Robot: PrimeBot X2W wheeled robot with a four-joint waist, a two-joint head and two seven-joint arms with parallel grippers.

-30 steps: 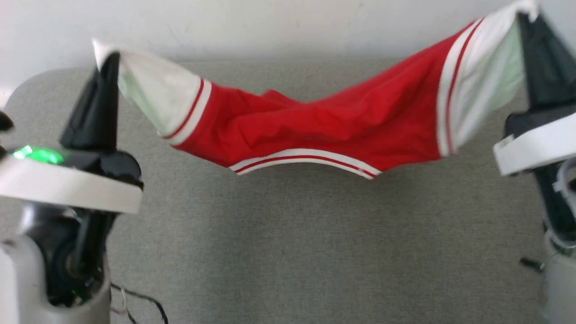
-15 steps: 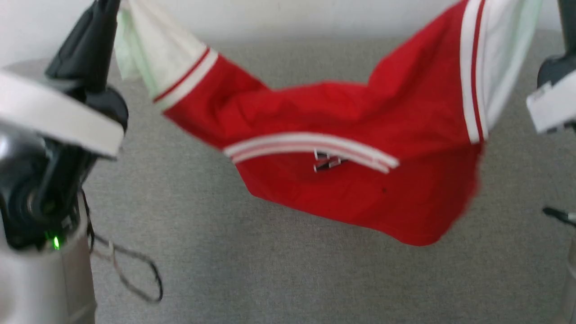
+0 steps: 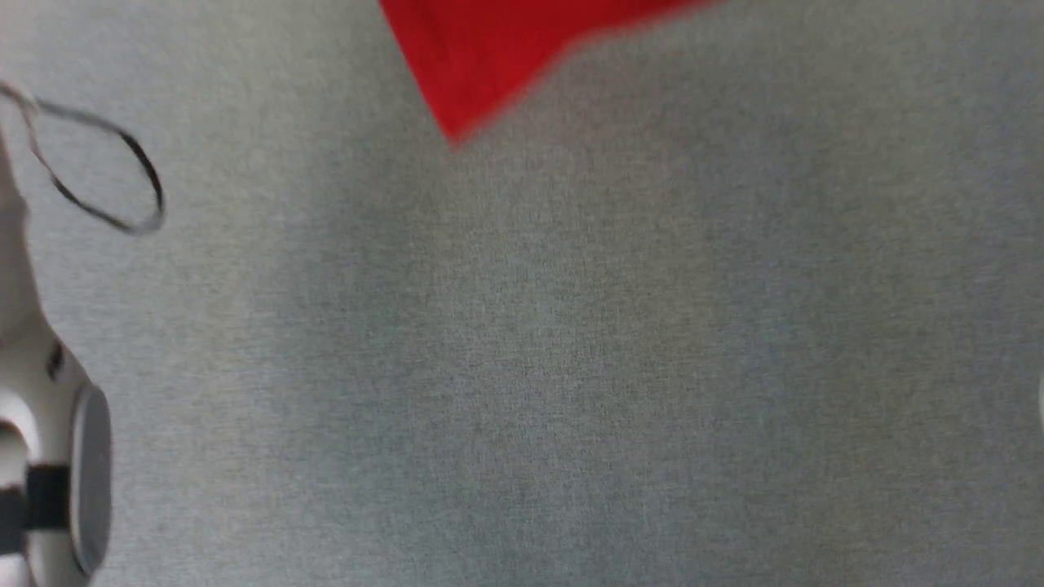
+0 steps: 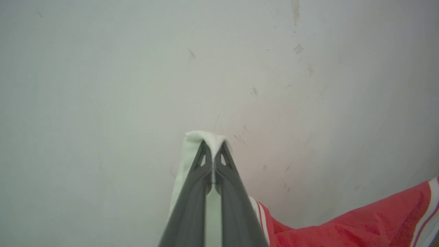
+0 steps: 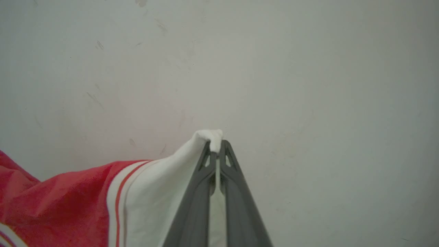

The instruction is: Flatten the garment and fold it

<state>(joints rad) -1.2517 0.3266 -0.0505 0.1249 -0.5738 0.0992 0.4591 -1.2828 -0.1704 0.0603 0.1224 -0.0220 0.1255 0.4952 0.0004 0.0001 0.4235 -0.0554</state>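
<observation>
The garment hangs in the air over the gray table. 1 red corner points down at the top of the head view. The left gripper is pinched tight on 1 white sleeve. The right gripper is pinched tight on the other white sleeve. A pale wall is behind both.

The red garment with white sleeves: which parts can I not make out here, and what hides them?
- Head view: the top edge cuts off the red jersey garment with white sleeves except one blurred corner.
- Left wrist view: the fingers of the left gripper cover the pinched cloth; the red body runs off the lower right.
- Right wrist view: the fingers of the right gripper do likewise; the body runs off the lower left.
</observation>
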